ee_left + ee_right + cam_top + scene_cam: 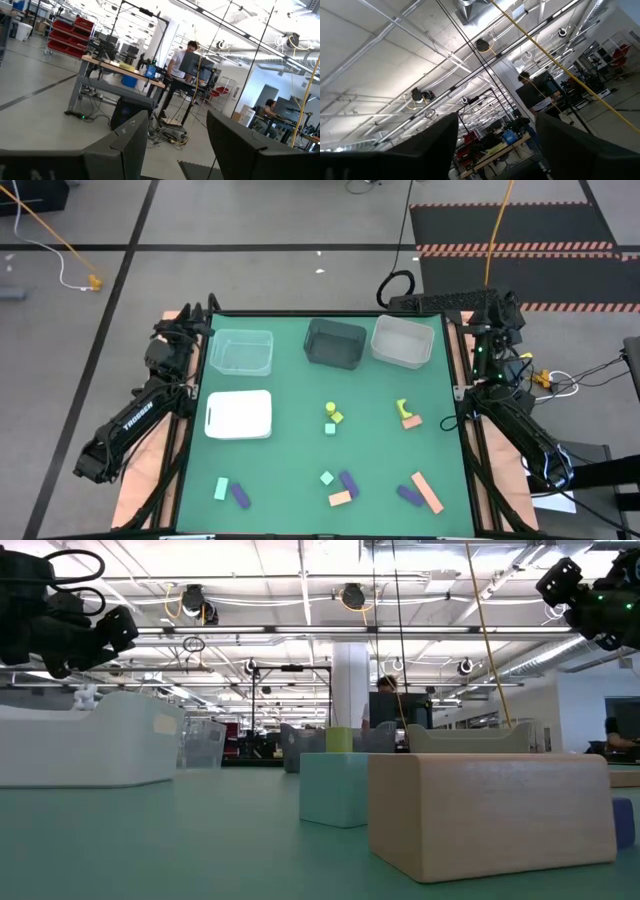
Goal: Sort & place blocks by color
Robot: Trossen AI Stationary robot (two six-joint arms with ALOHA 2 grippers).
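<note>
Small blocks lie scattered on the green table (pixel 290 450). Two yellow-green ones (pixel 333 413) and a mint one (pixel 330 428) are at the middle. A yellow-green hook piece (pixel 403 408) lies by a salmon one (pixel 411 422). Near the front lie mint (pixel 221 488) and purple (pixel 240 496) blocks, a mint, purple and salmon group (pixel 341 488), and a purple block (pixel 408 495) beside a salmon bar (pixel 427 491). My left gripper (pixel 177 150) is open and empty above the far left corner (pixel 185 330). My right gripper (pixel 497 150) is open and empty above the far right corner (pixel 490 320).
Three bins stand along the far edge: a clear one (pixel 241 352), a dark one (pixel 335 342) and a pale one (pixel 402 341). A white bin stands at the left. In the low view a salmon block (pixel 490 810) and a mint block (pixel 335 788) stand close to the camera.
</note>
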